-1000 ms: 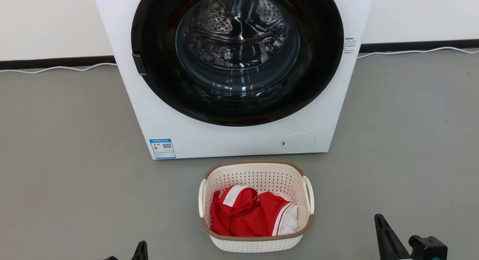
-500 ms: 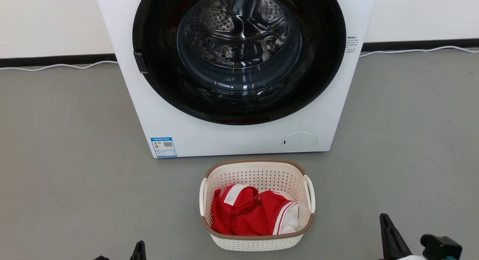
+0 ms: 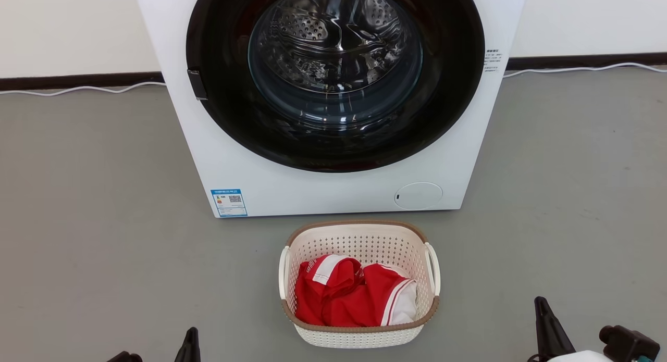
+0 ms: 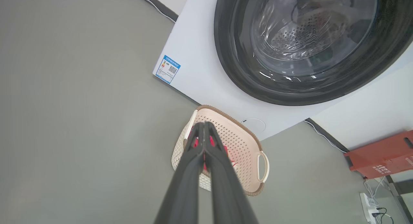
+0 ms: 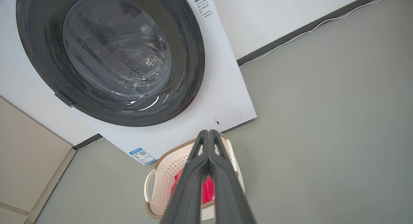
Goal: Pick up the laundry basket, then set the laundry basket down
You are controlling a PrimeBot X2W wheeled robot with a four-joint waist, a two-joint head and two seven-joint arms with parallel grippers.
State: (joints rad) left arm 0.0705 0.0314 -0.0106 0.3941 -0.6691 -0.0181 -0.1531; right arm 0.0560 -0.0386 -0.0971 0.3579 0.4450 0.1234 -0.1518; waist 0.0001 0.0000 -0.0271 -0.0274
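Grey floor [image 3: 104,221], laundry basket [image 3: 359,338] by washer [image 3: 323,192], left gripper [image 4: 204,124] and right gripper [image 5: 209,131] jaws closed

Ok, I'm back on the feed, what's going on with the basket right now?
Nothing is held yet. The laundry basket sits on the grey floor just in front of the washer, with a red and white garment bunched inside it. The left gripper and the right gripper hang low on either side of the basket, apart from it, fingers shut and empty. The pick-up has not begun.
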